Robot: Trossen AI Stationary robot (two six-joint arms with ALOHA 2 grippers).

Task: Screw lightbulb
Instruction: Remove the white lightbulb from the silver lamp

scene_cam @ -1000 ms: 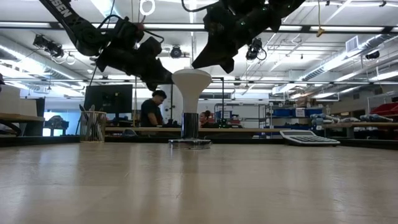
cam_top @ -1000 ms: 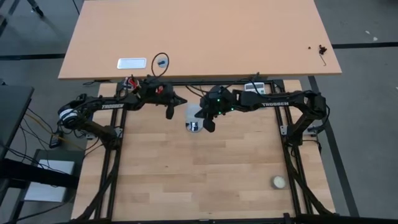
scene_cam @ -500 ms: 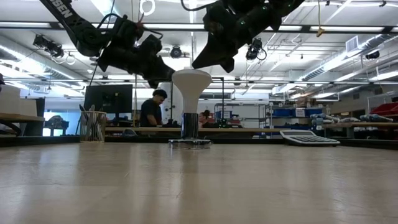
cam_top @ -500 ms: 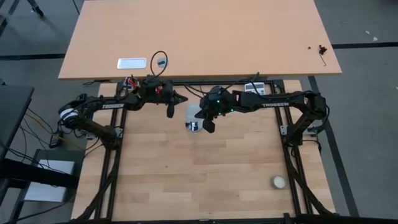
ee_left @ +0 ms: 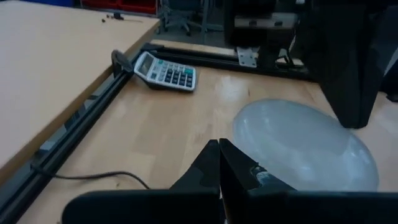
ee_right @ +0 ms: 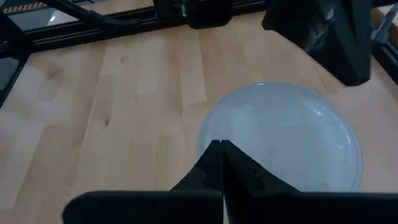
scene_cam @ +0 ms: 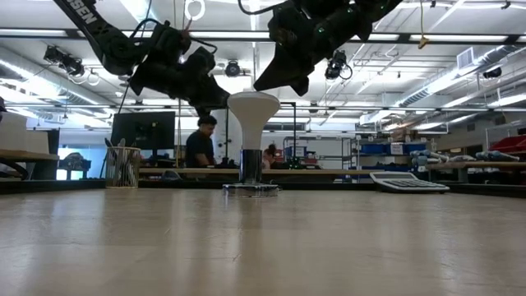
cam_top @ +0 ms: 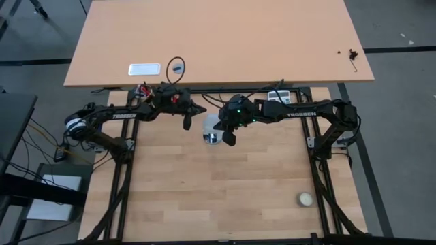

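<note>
Nothing has shifted. Lightbulb (scene_cam: 252, 123) stands upright in its socket, dome up; right claw (scene_cam: 278, 80), pinched shut and empty, hovers just above, nearer than left claw (scene_cam: 212, 100), also shut.

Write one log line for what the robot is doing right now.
lightbulb: upright in socket | left tool: shut, above-beside bulb, not touching | right tool: shut, above bulb, not touching

you can read "trossen" in white on the left arm (cam_top: 124, 116) and again on the right arm (cam_top: 300, 113); no other text is legible.
</note>
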